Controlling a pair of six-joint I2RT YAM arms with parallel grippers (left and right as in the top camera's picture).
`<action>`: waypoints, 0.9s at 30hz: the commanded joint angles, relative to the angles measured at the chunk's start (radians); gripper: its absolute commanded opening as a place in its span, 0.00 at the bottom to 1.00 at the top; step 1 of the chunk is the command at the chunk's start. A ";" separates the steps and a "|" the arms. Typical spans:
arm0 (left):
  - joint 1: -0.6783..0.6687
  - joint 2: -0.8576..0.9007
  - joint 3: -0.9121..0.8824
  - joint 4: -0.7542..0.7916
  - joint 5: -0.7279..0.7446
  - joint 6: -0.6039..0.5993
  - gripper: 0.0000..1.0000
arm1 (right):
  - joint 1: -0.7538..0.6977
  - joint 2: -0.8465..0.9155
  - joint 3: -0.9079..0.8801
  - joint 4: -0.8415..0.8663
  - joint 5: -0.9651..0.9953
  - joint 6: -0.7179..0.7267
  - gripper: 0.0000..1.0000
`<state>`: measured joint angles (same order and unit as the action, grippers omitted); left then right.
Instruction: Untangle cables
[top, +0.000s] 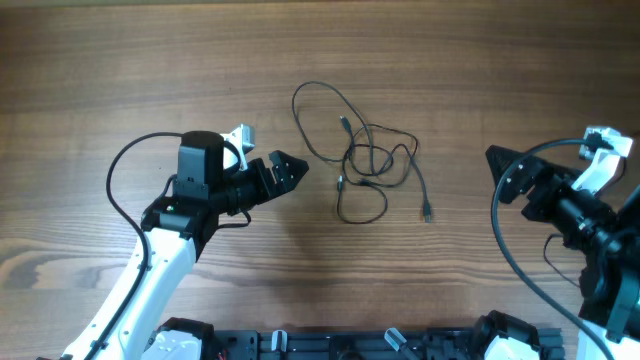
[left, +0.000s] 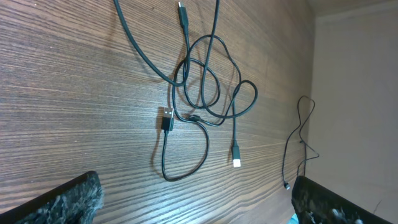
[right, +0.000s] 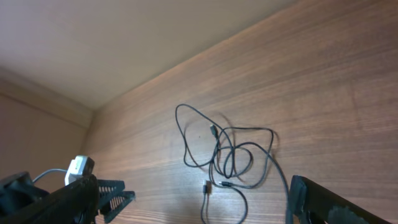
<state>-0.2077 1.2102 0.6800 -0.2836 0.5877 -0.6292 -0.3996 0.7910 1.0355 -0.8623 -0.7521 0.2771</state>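
Observation:
The cables (top: 365, 155) lie in a loose tangle of thin black loops at the middle of the wooden table. One plug end lies out to the right (top: 427, 213). In the left wrist view the tangle (left: 205, 93) shows a black USB plug (left: 166, 118) and a silver-tipped plug (left: 237, 162). It also shows in the right wrist view (right: 233, 158). My left gripper (top: 298, 170) (left: 196, 186) is open and empty, just left of the tangle. My right gripper (top: 497, 172) (right: 193, 205) is open and empty, further off to the right.
Thick black arm cables arc by both arms (top: 115, 175) (top: 500, 230). The table's far edge (right: 186, 59) meets a beige wall. Another thin cable (left: 298, 137) hangs beyond the table edge. The arm bases stand along the front edge (top: 340, 345).

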 joint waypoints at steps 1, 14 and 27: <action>0.000 0.001 0.006 0.002 -0.011 0.020 1.00 | 0.004 0.007 -0.004 0.003 -0.058 0.011 1.00; 0.000 0.001 0.006 0.002 -0.011 0.020 1.00 | 0.119 0.155 -0.130 0.069 0.112 -0.091 1.00; 0.000 0.001 0.006 0.002 -0.011 0.020 1.00 | 0.500 0.501 -0.146 0.226 0.405 0.256 1.00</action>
<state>-0.2077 1.2102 0.6800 -0.2836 0.5877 -0.6292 0.0494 1.2179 0.8860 -0.6369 -0.5030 0.3561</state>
